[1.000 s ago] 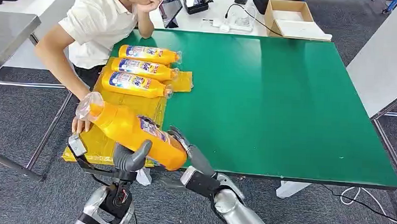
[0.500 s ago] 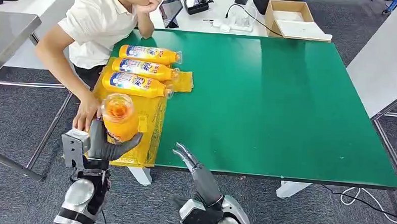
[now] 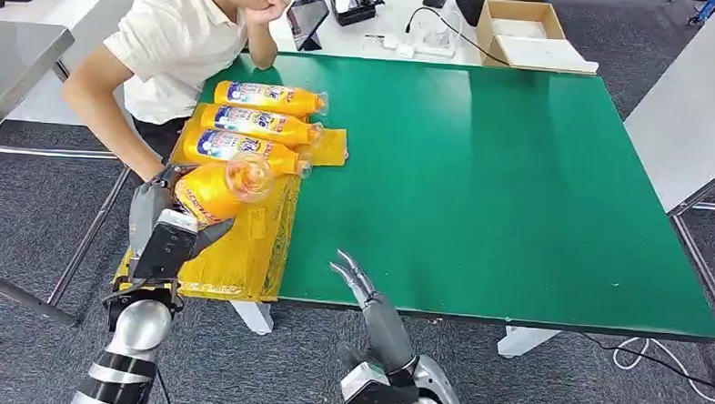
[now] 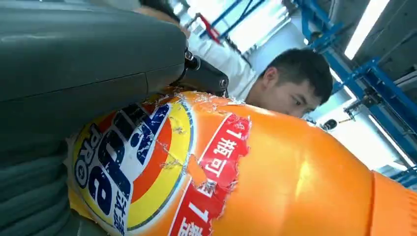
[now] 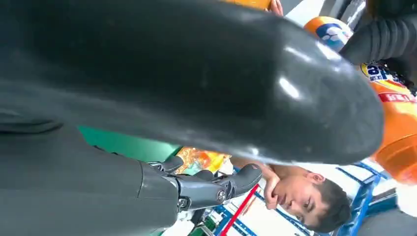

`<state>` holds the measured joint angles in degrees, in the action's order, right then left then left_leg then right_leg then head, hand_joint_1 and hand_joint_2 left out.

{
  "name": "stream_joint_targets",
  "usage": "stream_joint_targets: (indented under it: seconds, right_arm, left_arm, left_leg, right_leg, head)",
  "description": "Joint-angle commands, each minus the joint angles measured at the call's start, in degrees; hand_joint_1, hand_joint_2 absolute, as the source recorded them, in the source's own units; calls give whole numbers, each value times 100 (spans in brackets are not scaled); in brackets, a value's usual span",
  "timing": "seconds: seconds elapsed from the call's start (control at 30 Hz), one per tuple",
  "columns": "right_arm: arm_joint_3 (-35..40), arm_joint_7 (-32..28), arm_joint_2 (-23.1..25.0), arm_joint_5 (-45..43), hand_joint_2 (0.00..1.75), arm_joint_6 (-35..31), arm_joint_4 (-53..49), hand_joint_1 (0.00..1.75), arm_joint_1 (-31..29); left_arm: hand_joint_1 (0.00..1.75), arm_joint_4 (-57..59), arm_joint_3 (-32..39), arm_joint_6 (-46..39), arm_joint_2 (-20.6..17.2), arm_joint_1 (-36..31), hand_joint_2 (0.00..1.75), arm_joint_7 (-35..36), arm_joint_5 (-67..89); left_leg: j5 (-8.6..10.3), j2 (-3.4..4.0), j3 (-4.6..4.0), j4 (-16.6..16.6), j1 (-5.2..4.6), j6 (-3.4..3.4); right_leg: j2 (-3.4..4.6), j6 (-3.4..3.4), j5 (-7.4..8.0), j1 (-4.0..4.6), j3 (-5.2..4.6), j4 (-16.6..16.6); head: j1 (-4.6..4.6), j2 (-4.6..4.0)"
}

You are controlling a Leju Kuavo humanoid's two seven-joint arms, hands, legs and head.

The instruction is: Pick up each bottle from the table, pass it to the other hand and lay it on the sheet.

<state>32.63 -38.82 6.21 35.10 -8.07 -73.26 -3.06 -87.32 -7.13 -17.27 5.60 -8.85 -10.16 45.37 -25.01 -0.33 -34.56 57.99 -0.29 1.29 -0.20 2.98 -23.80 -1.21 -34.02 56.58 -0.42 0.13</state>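
Observation:
My left hand (image 3: pixel 166 230) grips an orange bottle (image 3: pixel 216 189) with a clear cap, held tilted over the near part of the yellow sheet (image 3: pixel 242 252). Up close in the left wrist view, the bottle's label (image 4: pixel 147 162) lies against my grey palm (image 4: pixel 74 64). Three more orange bottles (image 3: pixel 246 124) lie side by side on the sheet's far part. My right hand (image 3: pixel 368 298) hovers at the table's near edge, fingers straight and apart, holding nothing. In the right wrist view its thick thumb (image 5: pixel 196 83) spans the picture, with the held bottle (image 5: pixel 398 123) beyond.
A person in a white shirt (image 3: pixel 174 39) sits at the green table's (image 3: pixel 519 173) far left corner, one arm reaching down beside the sheet. A cardboard box (image 3: pixel 518 31), a tablet and cables lie on the white table behind. Grey carpet surrounds the table.
My right hand drew back slightly from the bottle, staying near the table's near edge. My left hand swung the bottle left and carried it forward over the sheet.

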Motion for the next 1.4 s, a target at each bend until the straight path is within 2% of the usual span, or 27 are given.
stream_joint_targets:
  seconds: [0.03, 0.1, 0.17, 0.3, 0.37, 0.57, 0.87, 1.03, 1.07, 1.1, 1.2, 1.33, 1.4]
  right_arm:
    - [-32, -117, -7, -189, 0, 448, 79, 0, -246]
    - [352, -118, -4, -430, 0, 536, 296, 0, -575]
    - [616, -118, 29, -620, 0, 548, 468, 0, -779]
    - [968, -118, 77, -889, 0, 426, 740, 0, -996]
    - [1032, -118, 76, -983, 0, 432, 770, 0, -1016]
    - [1183, -118, 20, -1171, 0, 375, 849, 0, -1078]
    - [1277, -118, 56, -1268, 0, 388, 965, 0, -1138]
    - [1335, -118, 61, -1356, 0, 395, 1049, 0, -1171]
    - [1334, -118, 74, -1403, 0, 415, 1088, 0, -1181]
    - [1336, -118, 72, -1408, 0, 391, 1106, 0, -1186]
    - [1439, -118, 49, -1557, 0, 334, 1146, 0, -1230]
    - [1766, -118, -95, -1884, 0, 126, 1104, 0, -1302]
    - [1886, -118, -146, -1986, 0, 46, 1086, 0, -1334]
  left_arm:
    - [175, 2403, -866, 1177, -310, -1654, 175, 1011, 2208]
    - [175, 4396, -882, 1250, -254, -2694, 175, 1065, 2101]
    - [175, 5646, -759, 1230, -189, -3303, 175, 1026, 2036]
    - [175, 6731, -491, 1269, -240, -3746, 175, 1551, 2107]
    - [175, 6869, -276, 1439, -284, -3708, 175, 1604, 1958]
    - [175, 6988, 260, 1600, -270, -3706, 175, 1496, 1504]
    - [175, 7054, 372, 1717, -290, -3758, 175, 1597, 1433]
    - [175, 7101, 525, 1832, -313, -3729, 175, 1630, 1300]
    - [45, 7107, 537, 1850, -320, -3711, 175, 1631, 1295]
    - [0, 7120, 549, 1860, -325, -3672, 175, 1625, 1286]
    - [0, 7114, 893, 2123, -309, -3582, 175, 1341, 903]
    - [0, 7077, 1441, 3342, -303, -3485, 175, 25, -31]
    - [0, 7052, 1519, 3714, -320, -3470, 175, -249, -257]
  left_leg:
    - [6, -39, 11, -1, 9, -9]
    - [11, -44, 14, -2, 10, -11]
    - [20, -45, 9, -4, 5, -4]
    - [28, -1, 19, -5, 15, -17]
    - [22, 23, 29, -8, 13, -20]
    - [19, 19, 17, 3, 16, -14]
    - [29, 13, 1, -3, 7, -13]
    - [26, 18, 19, -6, 11, -16]
    - [28, 17, 14, -5, 7, -13]
    - [25, 23, 22, -7, 12, -16]
    - [26, 26, 25, -11, 9, -15]
    - [24, 21, 21, -7, 12, -15]
    - [29, 5, 17, -8, 5, -11]
  right_leg:
    - [-40, -14, -6, 9, 25, -3]
    - [-43, -17, -2, 11, 29, -5]
    - [-37, -11, 5, 5, 25, -3]
    - [4, -29, 34, 16, 21, -8]
    - [22, -23, 30, 14, 25, -8]
    - [16, -18, 20, 16, 19, 1]
    - [15, -16, 28, 7, 3, 0]
    - [18, -19, 26, 12, 20, -4]
    - [18, -15, 26, 7, 14, -1]
    - [24, -18, 27, 12, 22, -5]
    - [26, -16, 28, 9, 24, -7]
    - [21, -17, 25, 11, 22, -5]
    - [13, -11, 26, 4, 19, -3]
  head:
    - [-2, 0]
    - [0, 0]
    - [0, 0]
    - [-2, -2]
    - [2, 0]
    - [-2, -2]
    - [-2, 0]
    - [0, 0]
    - [-2, 0]
    - [0, 0]
    - [-2, 0]
    - [-2, 0]
    - [-4, 0]
